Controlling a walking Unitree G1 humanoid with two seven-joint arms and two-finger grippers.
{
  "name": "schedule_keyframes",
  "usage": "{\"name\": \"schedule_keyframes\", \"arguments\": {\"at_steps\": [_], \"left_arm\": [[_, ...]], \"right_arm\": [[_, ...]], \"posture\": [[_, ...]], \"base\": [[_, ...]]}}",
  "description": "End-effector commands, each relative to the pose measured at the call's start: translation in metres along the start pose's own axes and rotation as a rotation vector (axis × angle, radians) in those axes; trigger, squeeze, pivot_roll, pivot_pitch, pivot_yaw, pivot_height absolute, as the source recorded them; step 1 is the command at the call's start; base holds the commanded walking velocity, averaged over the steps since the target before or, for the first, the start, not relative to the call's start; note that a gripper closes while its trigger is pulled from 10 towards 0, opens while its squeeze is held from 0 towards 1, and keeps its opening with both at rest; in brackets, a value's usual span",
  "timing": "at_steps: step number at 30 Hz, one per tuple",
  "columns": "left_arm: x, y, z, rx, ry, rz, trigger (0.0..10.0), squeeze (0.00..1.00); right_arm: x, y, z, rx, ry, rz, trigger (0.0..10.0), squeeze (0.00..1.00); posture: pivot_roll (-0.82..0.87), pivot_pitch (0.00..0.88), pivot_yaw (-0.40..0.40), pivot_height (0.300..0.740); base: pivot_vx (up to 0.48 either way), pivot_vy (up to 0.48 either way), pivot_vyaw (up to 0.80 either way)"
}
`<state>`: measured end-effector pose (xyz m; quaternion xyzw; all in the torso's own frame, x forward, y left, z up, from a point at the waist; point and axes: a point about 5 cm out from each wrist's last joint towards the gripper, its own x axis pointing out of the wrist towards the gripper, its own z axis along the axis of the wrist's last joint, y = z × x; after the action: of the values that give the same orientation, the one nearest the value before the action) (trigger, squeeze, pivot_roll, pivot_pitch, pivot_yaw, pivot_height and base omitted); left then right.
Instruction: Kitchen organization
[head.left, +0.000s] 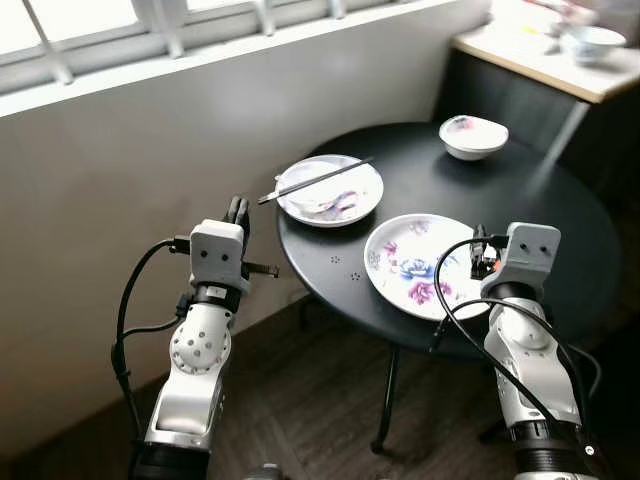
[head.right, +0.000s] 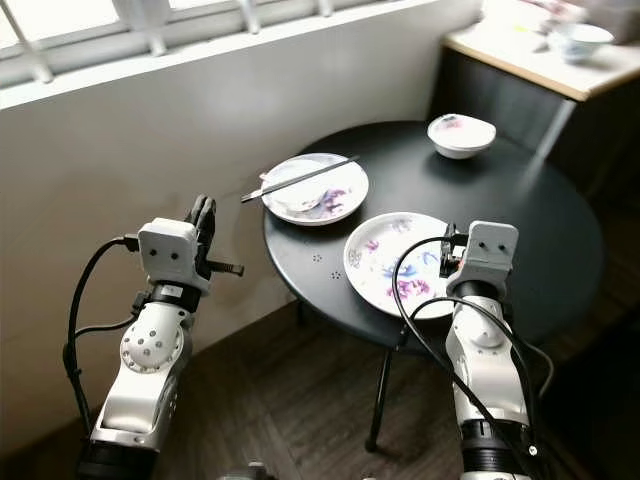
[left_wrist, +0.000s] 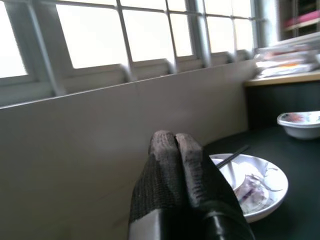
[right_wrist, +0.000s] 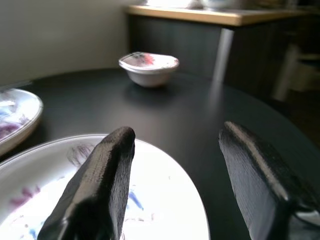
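Your right gripper (right_wrist: 175, 175) has its fingers (right_wrist: 95, 190) spread wide with nothing between them; they hover well above the near rim of the flowered plate (head.left: 415, 262), which lies directly under and ahead of them on the round black worktop (head.left: 560, 220); beyond those fingers, further across the worktop, sits a small white bowl (right_wrist: 148, 67) with a pink pattern, well apart from the plate; off to the side of the fingers lies a second plate (head.left: 330, 190) with food scraps and a pair of dark chopsticks (head.left: 315, 180) resting across its rim, their ends sticking out past the edge. Your left gripper (left_wrist: 175, 145) has its fingers pressed flat together, holding nothing; it is raised beside the worktop's edge, not over it, with the grey wall (head.left: 100, 200) close by and the second plate ahead of its tips; above the wall runs a bright window (left_wrist: 100, 35) with white bars. Past the bowl stands a dark counter with a pale top (head.left: 560, 65) carrying another bowl (head.left: 590, 42).
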<state>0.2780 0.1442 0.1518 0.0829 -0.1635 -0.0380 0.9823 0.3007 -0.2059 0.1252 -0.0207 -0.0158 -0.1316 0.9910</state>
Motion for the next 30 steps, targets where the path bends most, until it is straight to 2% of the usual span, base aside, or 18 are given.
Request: {"name": "schedule_keyframes", "arguments": {"at_steps": [1, 4, 10, 12, 15, 22, 26, 27, 30], "left_arm": [[0.000, 0.001, -0.001, 0.003, 0.005, 0.003, 10.0, 0.00], [0.000, 0.001, -0.001, 0.004, 0.005, 0.002, 10.0, 0.00], [0.000, 0.001, -0.001, 0.007, 0.007, 0.000, 10.0, 0.00], [0.000, 0.001, -0.002, 0.010, 0.008, -0.001, 10.0, 0.00], [-0.001, 0.000, -0.002, 0.011, 0.010, -0.005, 10.0, 0.00], [-0.001, -0.001, -0.003, 0.016, 0.017, -0.013, 10.0, 0.00], [-0.001, -0.001, -0.003, 0.018, 0.018, -0.014, 10.0, 0.00], [-0.001, -0.001, -0.003, 0.019, 0.019, -0.013, 10.0, 0.00], [0.000, -0.001, -0.003, 0.020, 0.020, -0.013, 10.0, 0.00]], "right_arm": [[0.001, 0.001, 0.004, 0.000, -0.012, 0.000, 10.0, 0.00], [0.001, -0.001, 0.002, 0.000, -0.002, -0.011, 10.0, 0.00], [0.002, -0.009, -0.004, 0.016, 0.045, -0.067, 10.0, 0.00], [0.003, -0.016, -0.012, 0.077, 0.109, -0.119, 10.0, 0.00], [0.002, -0.018, -0.017, 0.111, 0.144, -0.129, 10.0, 0.00], [-0.001, -0.002, -0.029, 0.180, 0.246, -0.026, 10.0, 0.00], [-0.001, 0.000, -0.031, 0.214, 0.269, -0.021, 10.0, 0.00], [-0.001, 0.003, -0.035, 0.280, 0.308, -0.001, 10.0, 0.00], [-0.002, 0.005, -0.037, 0.338, 0.338, 0.006, 10.0, 0.00]], "posture": [[0.00, 0.030, 0.005, 0.740], [0.00, 0.031, 0.005, 0.740], [0.00, 0.031, 0.005, 0.740], [0.00, 0.032, 0.004, 0.740], [0.00, 0.034, 0.006, 0.740], [0.00, 0.035, 0.009, 0.740], [0.00, 0.034, 0.009, 0.740], [0.00, 0.035, 0.009, 0.740], [0.00, 0.035, 0.009, 0.740]], "base": [[0.000, 0.000, -0.80], [0.000, 0.000, -0.55], [0.000, 0.000, 0.00], [0.000, 0.000, 0.00], [0.000, 0.000, 0.00], [0.000, 0.000, 0.00], [0.000, 0.000, 0.00], [0.000, 0.000, 0.00], [0.000, 0.000, 0.00]]}}
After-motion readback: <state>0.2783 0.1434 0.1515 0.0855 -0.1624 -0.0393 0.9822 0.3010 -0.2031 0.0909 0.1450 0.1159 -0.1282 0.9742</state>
